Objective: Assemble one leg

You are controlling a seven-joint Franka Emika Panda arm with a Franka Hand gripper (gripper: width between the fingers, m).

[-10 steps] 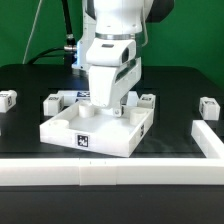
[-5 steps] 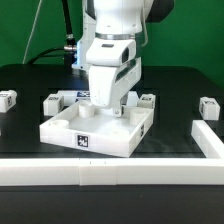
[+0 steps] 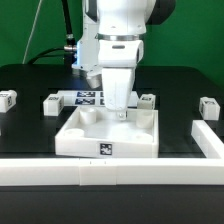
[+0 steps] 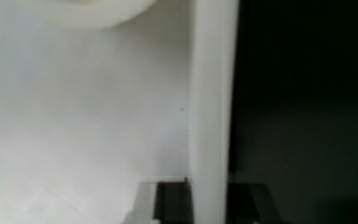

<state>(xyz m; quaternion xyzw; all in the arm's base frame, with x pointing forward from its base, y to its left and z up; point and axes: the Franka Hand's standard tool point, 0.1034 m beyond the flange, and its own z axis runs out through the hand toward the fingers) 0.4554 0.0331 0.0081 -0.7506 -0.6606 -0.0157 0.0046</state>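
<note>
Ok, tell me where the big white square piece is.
The white square piece lies mid-frame in the exterior view, beneath the fingers, just behind the white front rail, with a leg by its far-left corner.

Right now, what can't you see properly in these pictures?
- Gripper, exterior view: fingertips too small to tell whether open or shut.
- Marker board, exterior view: partly hidden behind the arm.
- Leg: cut off by the exterior view's left edge.
- Wrist view: too close, only blurry white and black.
</note>
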